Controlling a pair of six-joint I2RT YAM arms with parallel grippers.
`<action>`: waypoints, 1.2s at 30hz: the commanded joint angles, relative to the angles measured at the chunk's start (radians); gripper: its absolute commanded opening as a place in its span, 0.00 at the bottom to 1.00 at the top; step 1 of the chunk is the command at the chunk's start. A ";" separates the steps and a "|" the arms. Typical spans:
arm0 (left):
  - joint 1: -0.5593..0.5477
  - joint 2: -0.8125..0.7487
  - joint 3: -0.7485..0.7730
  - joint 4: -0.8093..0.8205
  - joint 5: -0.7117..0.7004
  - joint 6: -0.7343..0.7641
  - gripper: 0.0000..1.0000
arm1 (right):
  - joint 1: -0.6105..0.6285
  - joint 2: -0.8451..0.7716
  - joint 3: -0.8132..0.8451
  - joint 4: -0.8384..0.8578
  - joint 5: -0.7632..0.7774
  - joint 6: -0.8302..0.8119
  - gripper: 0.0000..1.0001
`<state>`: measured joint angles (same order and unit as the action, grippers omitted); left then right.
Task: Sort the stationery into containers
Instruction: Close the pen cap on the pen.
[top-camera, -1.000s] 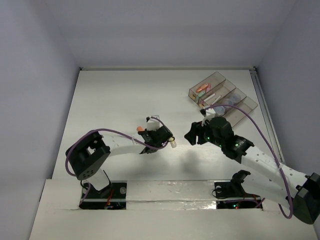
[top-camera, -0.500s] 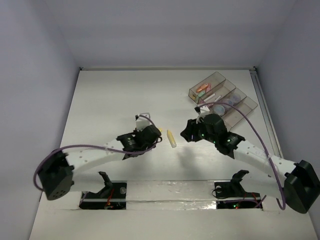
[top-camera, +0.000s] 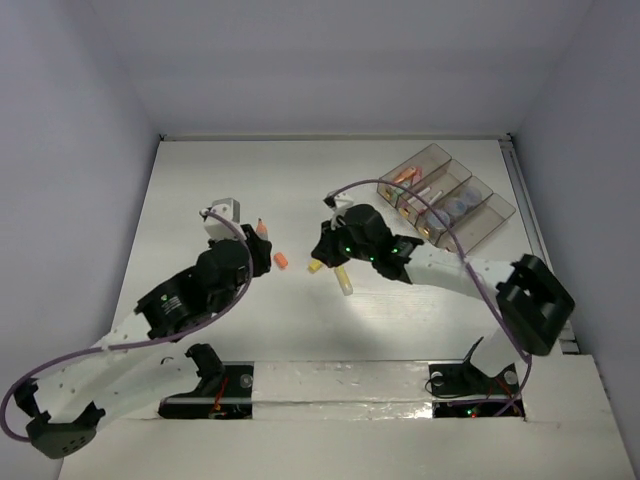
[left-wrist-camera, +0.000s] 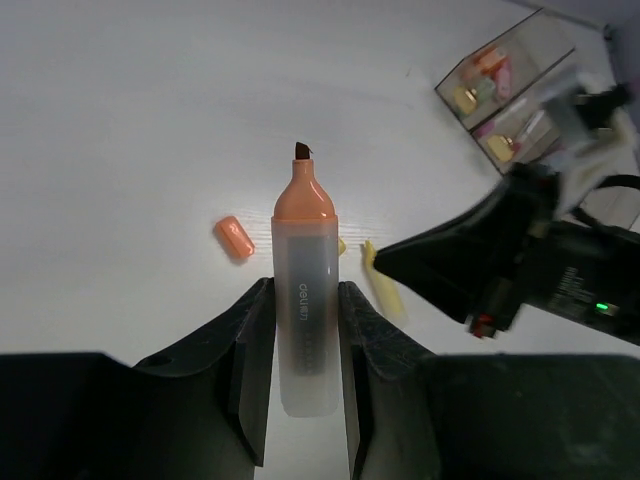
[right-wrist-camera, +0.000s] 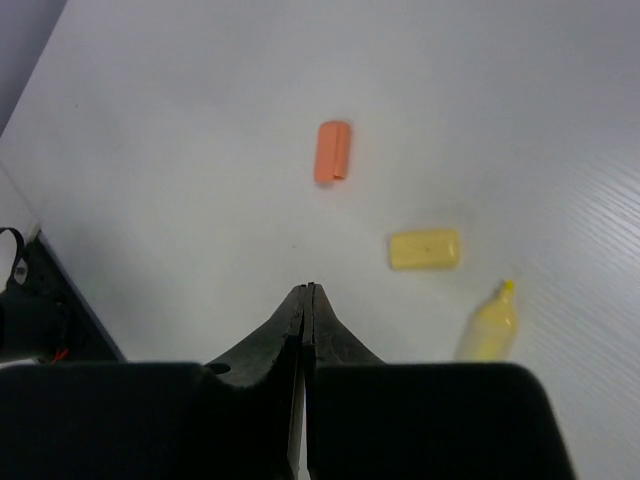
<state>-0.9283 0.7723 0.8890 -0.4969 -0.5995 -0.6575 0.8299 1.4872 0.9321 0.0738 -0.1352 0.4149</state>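
ok so the left fingers (top-camera: 256, 248) are clamped on the orange marker (left-wrist-camera: 303, 300), gripping the back half of the barrel with the bare tip poking well out front. Its orange cap (left-wrist-camera: 234, 238) sits on the tabletop (top-camera: 220, 180) just ahead and left of them. The right fingers (right-wrist-camera: 305, 300) are pinched fully together w/ nothing in them, and the yellow cap (right-wrist-camera: 425, 248) and yellow marker (right-wrist-camera: 487, 330) lie just ahead and to their right. The containers (top-camera: 445, 195) are well off behind the right fingers.

What I'd worry abt: the right fingers come down pinched like that and just shove the yellow cap around instead of grabbing it, so they prob need to reopen first. Both arms are also crowded into the same patch, w/ the right one just right of the left fingers' tip, so a bump looks easy. And the orange marker could end up binned uncapped, or drag its wet tip on the tabletop.

Vs a sec ago: the left fingers were mid-tabletop right by the yellow marker, now they've swung out left. The yellow marker is in the same spot as half a sec back. The right fingers were near the containers and partly apart, and now they've reached into the middle and closed. The containers haven't budged.
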 joint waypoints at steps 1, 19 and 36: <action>0.006 -0.102 0.041 0.004 0.000 0.131 0.00 | 0.035 0.142 0.140 0.049 0.023 -0.025 0.05; 0.016 -0.248 -0.022 0.176 0.102 0.220 0.00 | 0.090 0.663 0.692 -0.307 0.118 -0.156 0.64; 0.034 -0.235 -0.039 0.250 0.152 0.234 0.00 | 0.140 0.800 0.812 -0.411 0.253 -0.195 0.52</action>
<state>-0.9009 0.5327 0.8566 -0.3099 -0.4641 -0.4412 0.9638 2.2517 1.7126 -0.2825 0.0715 0.2443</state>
